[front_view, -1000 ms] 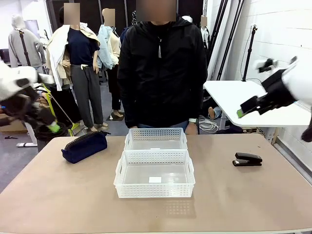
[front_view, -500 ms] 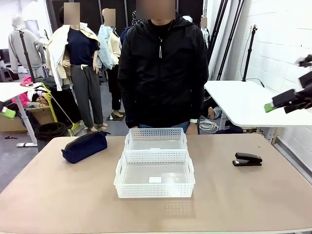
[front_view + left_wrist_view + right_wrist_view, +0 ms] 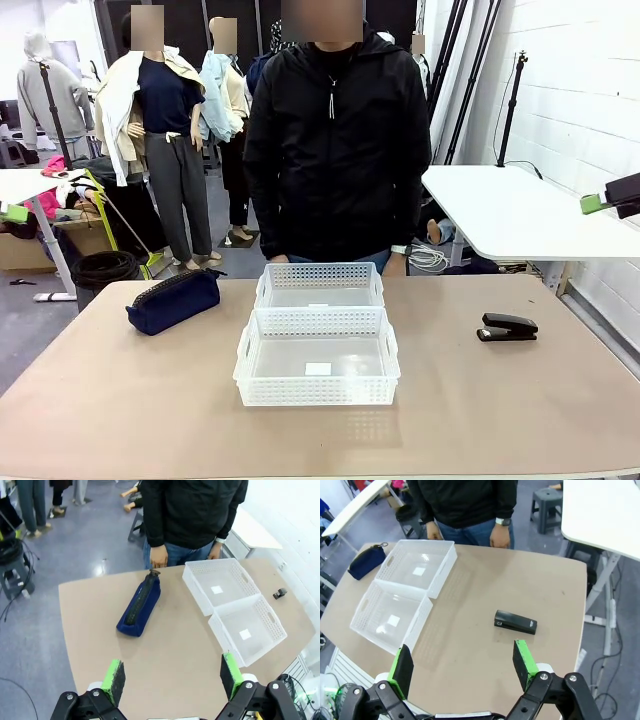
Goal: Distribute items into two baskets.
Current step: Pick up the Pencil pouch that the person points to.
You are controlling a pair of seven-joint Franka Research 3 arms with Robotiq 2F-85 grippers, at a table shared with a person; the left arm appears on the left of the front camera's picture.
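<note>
The navy pouch lies at the table's left, and the black stapler at its right. Two empty white baskets stand end to end in the middle, one far and one near. My left gripper hangs open high above the table's left edge, with the pouch below and ahead of it. My right gripper is open high over the right side, with the stapler below and ahead of it. One green fingertip of the right gripper pokes in at the front view's right edge.
A person in a black jacket stands at the far edge behind the baskets, with hands hanging at the table's rim. A white side table stands to the right. Bare tabletop surrounds the baskets.
Both arms have pulled up and outward, the left off the picture's left edge and the right toward its right edge. The pouch, stapler and baskets have not moved.
</note>
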